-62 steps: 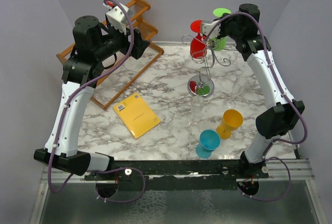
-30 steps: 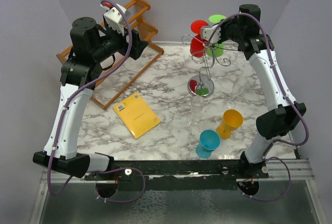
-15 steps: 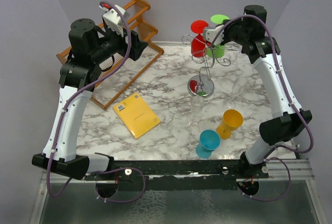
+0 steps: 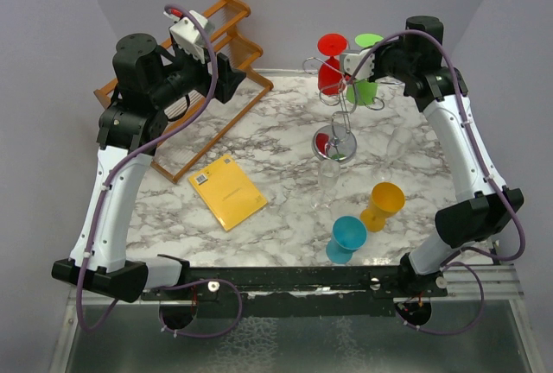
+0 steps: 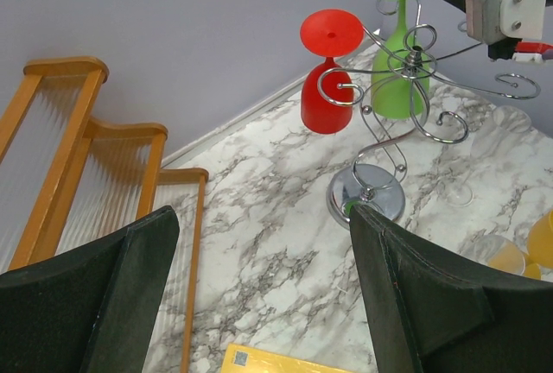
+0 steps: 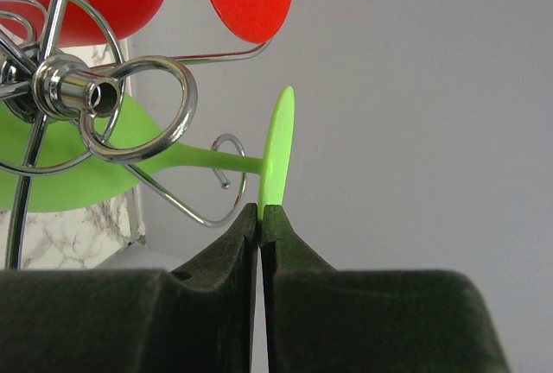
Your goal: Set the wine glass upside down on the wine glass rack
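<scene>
The green wine glass (image 6: 216, 160) hangs bowl-down at the far right, its stem among the scroll arms of the silver wine glass rack (image 4: 346, 118). The right gripper (image 6: 261, 213) pinches only the foot's thin rim (a slight hold). A sideways tug could unseat it or knock the red wine glass (image 5: 327, 97). The left gripper (image 5: 263, 218) stands spread, well apart.

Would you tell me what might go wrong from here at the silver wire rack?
The right gripper pinches only the foot rim of the green plastic wine glass; a slip could twist it off its wire arm.
Its bowl hangs near the red plastic wine glass; a sideways pull may knock that.
The silver wire rack stands on a small round base; pushing might tip it.
</scene>
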